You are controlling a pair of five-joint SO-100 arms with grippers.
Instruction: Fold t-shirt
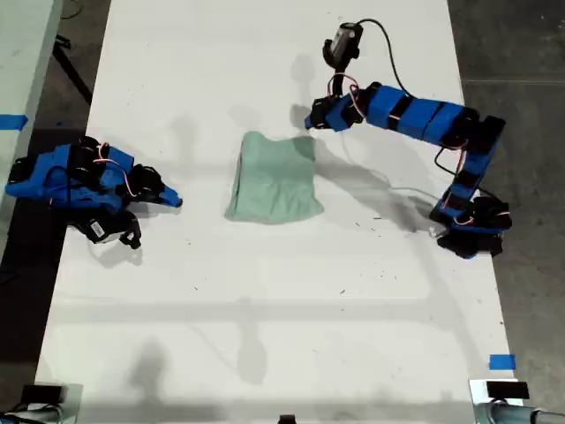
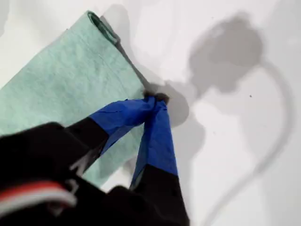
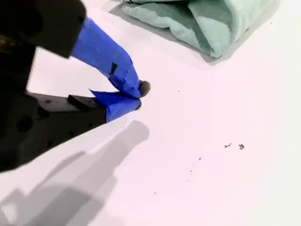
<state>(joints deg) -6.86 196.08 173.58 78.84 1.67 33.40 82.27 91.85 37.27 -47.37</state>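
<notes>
Now, folded t-shirt [image 1: 274, 181] mid-table, my first claw [image 2: 155, 100] closed (empty) beside its edge, my second claw [image 3: 136, 96] closed, apart.

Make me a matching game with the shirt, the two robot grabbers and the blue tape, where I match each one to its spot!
Things:
1. t-shirt
2. my first gripper
3. my second gripper
4. blue tape piece

Places:
A. lying low, apart from the cloth, toward the exterior view's left
B. folded, in the middle of the white table
C. near the table's lower corner on the exterior view's right
D. at the cloth's upper corner on the exterior view's right, jaws closed

Pairs: 1-B, 2-D, 3-A, 4-C
</notes>
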